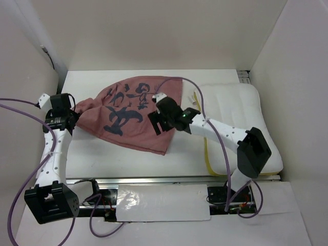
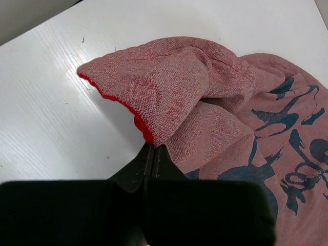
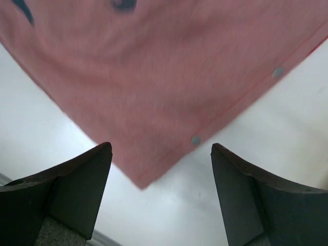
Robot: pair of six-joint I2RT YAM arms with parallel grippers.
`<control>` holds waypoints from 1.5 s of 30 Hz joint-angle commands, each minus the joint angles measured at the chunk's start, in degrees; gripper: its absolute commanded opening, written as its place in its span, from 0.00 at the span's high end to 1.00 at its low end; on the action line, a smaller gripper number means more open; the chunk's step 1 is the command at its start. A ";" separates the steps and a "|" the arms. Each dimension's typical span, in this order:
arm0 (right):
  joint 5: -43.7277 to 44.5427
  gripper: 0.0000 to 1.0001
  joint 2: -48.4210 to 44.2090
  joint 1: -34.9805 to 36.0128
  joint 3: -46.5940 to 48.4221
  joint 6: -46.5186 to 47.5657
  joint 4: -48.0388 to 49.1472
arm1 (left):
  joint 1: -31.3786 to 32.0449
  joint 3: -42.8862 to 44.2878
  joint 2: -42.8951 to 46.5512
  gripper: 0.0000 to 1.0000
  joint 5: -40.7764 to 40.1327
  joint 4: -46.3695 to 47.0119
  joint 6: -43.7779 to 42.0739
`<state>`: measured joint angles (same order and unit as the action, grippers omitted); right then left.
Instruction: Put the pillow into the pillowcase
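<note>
The pillowcase lies dusty-pink face up, calligraphy showing, in the middle of the white table. My left gripper is shut on its bunched left end. In the left wrist view the jaws pinch the red-lined edge of the pillowcase. My right gripper hovers open over its right part. In the right wrist view the fingers stand wide apart above a corner of the pillowcase with small snap buttons; nothing is held. The white pillow with yellow piping lies at the right, partly under the right arm.
White walls close in the table on the left, back and right. A metal rail and a white sheet run along the near edge. Purple cables loop from both arms. Bare table shows in front of the pillowcase.
</note>
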<state>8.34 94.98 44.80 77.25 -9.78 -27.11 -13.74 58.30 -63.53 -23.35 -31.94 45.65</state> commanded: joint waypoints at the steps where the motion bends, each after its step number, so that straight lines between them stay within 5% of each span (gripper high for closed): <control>1: 5.34 0.16 -1.73 6.40 -8.16 -5.25 -2.58 | 0.64 0.14 1.92 1.00 -1.43 -0.22 2.08; 8: 10.30 0.16 -0.15 17.95 -14.22 -11.14 -3.92 | 1.17 0.14 1.92 1.00 -2.05 -2.24 3.31; 14: 13.98 0.16 3.81 16.82 -14.24 -11.66 0.81 | 1.17 -0.38 3.49 1.00 -2.05 -2.25 3.31; 21: 8.45 0.18 6.62 12.95 -14.76 -9.82 8.12 | 1.17 -0.38 3.50 1.00 -3.19 -2.77 4.36; 25: 2.75 0.47 6.62 11.11 -16.69 -9.20 13.48 | 1.17 -0.38 3.50 1.00 -3.19 -2.77 4.36; 29: -0.78 0.95 6.10 7.68 -18.02 -9.20 16.65 | 1.17 -0.38 3.50 1.00 -3.80 -3.30 4.36; 30: -0.26 1.00 5.40 6.80 -18.02 -9.90 16.65 | 1.17 -0.38 3.50 1.00 -3.80 -3.30 4.36; 39: 6.43 1.00 -21.11 -6.02 -11.61 -6.31 12.79 | 1.17 16.18 2.44 1.00 -0.29 -3.83 -2.82; 45: 6.43 1.00 -28.26 -17.54 7.36 -1.48 12.18 | 1.17 34.92 1.12 1.00 -1.16 -5.58 -8.72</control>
<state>13.13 70.02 30.30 76.31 -15.00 -16.27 -12.51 84.88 -63.48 -22.76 -39.81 41.98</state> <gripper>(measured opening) 0.029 0.030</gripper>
